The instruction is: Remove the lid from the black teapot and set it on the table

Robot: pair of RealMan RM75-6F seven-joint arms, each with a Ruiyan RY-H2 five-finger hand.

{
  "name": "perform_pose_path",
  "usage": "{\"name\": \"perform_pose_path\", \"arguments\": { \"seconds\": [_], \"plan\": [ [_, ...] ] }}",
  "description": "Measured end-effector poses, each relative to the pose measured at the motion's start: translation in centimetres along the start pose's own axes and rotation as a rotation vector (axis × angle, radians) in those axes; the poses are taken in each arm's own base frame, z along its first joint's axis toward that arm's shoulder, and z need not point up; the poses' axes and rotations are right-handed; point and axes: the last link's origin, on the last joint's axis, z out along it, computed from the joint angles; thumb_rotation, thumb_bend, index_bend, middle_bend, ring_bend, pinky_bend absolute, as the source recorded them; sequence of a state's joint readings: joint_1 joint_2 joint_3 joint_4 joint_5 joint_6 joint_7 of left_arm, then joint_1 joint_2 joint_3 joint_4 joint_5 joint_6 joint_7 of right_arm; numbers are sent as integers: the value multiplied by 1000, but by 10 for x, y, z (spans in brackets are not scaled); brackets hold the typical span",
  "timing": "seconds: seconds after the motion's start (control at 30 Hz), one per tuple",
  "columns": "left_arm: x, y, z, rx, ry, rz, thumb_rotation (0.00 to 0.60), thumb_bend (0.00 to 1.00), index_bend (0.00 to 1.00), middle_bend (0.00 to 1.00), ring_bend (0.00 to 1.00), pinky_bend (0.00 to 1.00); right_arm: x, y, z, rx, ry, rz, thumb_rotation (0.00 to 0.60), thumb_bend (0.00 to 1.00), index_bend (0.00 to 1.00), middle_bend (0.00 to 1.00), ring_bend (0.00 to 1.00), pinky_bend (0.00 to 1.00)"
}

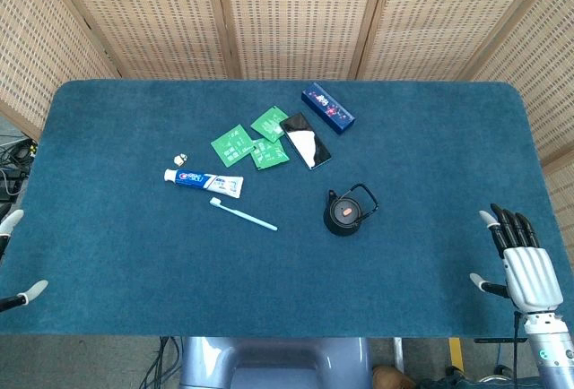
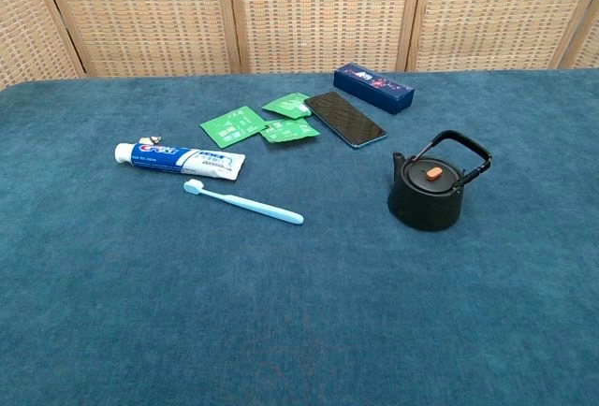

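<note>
At the far left edge of my head view I see only fingertips of my left hand point(image 1: 11, 228), so I cannot tell how it is set. Right of centre stands the black teapot point(image 2: 427, 195), squat and matte, its handle tilted back, the lid point(image 2: 432, 173) seated with an orange knob. My right hand point(image 1: 520, 259) hovers at the right edge, fingers spread, holding nothing. The table point(image 2: 299, 331) wears blue felt; woven screens point(image 2: 318, 8) stand behind.

Toothpaste tube point(image 2: 180, 158): lying flat, just behind the toothbrush point(image 2: 245, 202)
Green sachets point(image 2: 261, 122): three, clustered
Phone point(image 2: 345, 118): beside the sachets
Blue box point(image 2: 373, 87): behind the phone
Table point(image 2: 140, 312): blue cloth
</note>
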State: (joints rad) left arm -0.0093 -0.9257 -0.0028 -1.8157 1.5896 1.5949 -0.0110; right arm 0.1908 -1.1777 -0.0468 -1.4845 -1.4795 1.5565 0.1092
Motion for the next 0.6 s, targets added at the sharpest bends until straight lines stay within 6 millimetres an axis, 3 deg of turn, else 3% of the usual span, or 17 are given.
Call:
{"name": "perform_pose_path", "arguments": {
  "seconds": [0.33,0.5,0.6],
  "plan": [
    [-3,-1,1,5,-4,7,600,0,0,0,0,0,-4,-6,14,34,-33,16,600,0,122,0,0,0],
    [-5,-1,6,14,-11,13,600,0,0,0,0,0,1,-30,45,126,-67,14,600,16,259,9,0,0],
    [-8,-3,11,28,-17,18,600,0,0,0,0,0,5,-53,70,191,-98,-24,600,135,366,42,0,0]
  ]
}}
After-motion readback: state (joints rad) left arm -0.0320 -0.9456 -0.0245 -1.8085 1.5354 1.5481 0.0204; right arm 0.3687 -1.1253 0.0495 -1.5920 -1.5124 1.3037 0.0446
